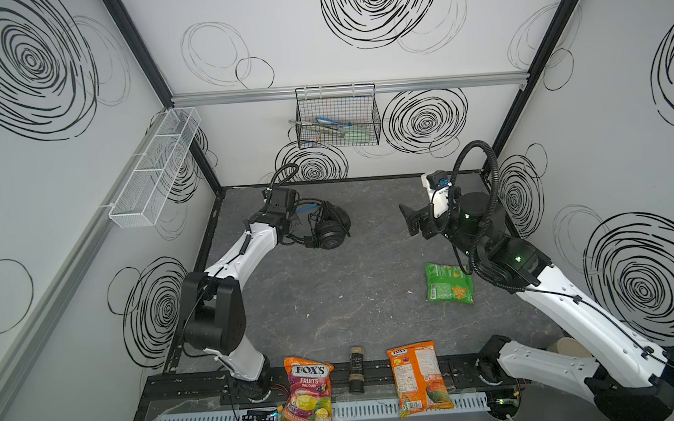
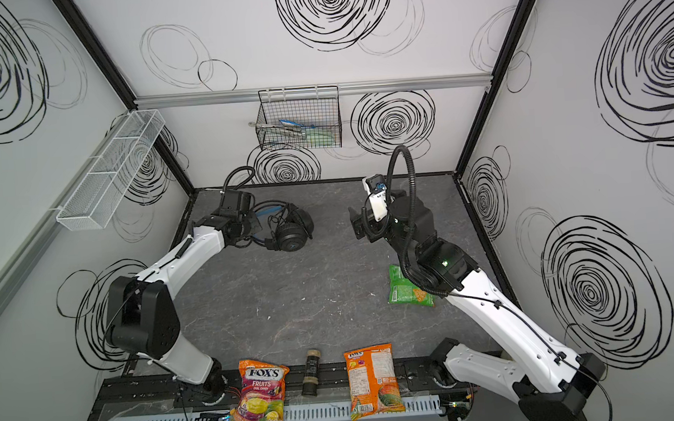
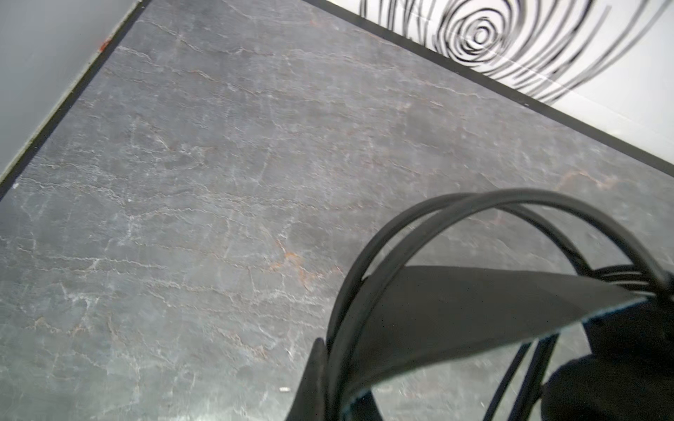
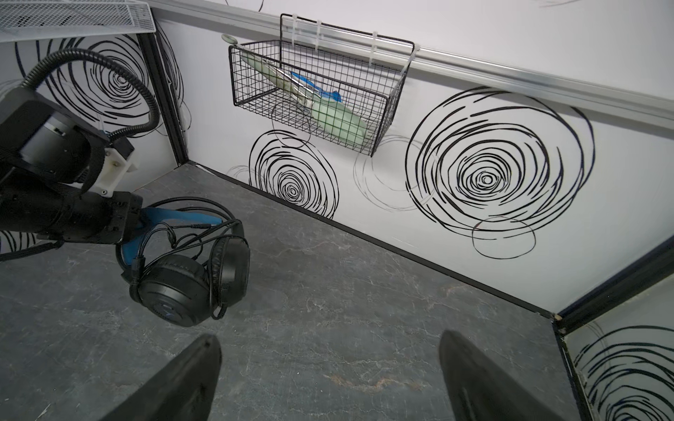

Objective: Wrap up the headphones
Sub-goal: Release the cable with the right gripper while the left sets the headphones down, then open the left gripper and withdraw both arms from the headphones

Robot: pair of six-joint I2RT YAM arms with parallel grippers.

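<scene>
Two hands are mine. My left gripper (image 4: 135,223) is pinched tight on the blue strap of the headphones (image 4: 189,284), far back on the left side of the table. My right gripper (image 4: 330,368) is wide open and holds nothing. It hangs well apart from the headphones, across the table.

The cable (image 4: 195,226) looks looped loosely round the ear cups. I think the loops could slip off if I tip or shake the headphones, because nothing pins the end down. The strap is soft, so the cups could swing too. If my right hand comes in fast, it could knock the loops loose.

The table (image 1: 333,300) is flat and dark grey, like stone. White walls with black swirls stand round it. A black wire basket (image 1: 338,121) hangs on the back wall. A green bag (image 1: 448,283) lies by my right arm.
</scene>
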